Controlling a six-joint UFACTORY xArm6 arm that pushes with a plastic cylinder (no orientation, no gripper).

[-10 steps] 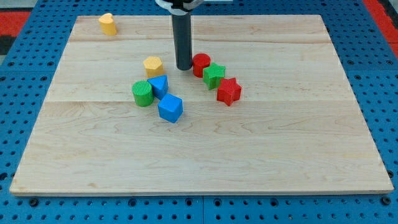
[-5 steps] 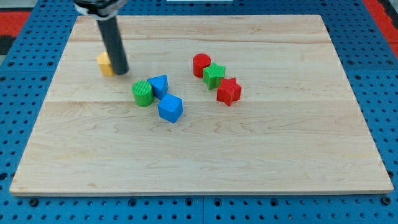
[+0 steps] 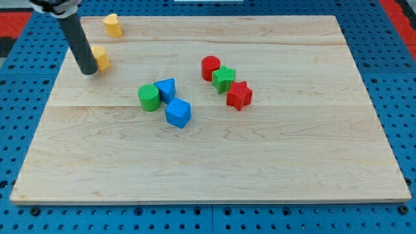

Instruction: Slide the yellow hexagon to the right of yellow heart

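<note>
The yellow hexagon [image 3: 101,58] lies near the board's upper left, below the yellow heart [image 3: 112,25] at the top left. The dark rod comes down from the view's top left, and my tip [image 3: 88,71] rests on the board just left of and slightly below the hexagon, touching or almost touching it. The rod hides the hexagon's left edge.
A green cylinder [image 3: 149,97], a blue triangular block [image 3: 167,88] and a blue cube [image 3: 177,112] cluster at centre. A red cylinder [image 3: 210,67], a green star [image 3: 224,78] and a red star [image 3: 238,95] sit in a row to their right. The wooden board [image 3: 292,143] lies on blue pegboard.
The rod swept from the board's centre to the upper left. The yellow hexagon was pushed left and up from beside the blue triangular block. The tip went from its right side to its left.
</note>
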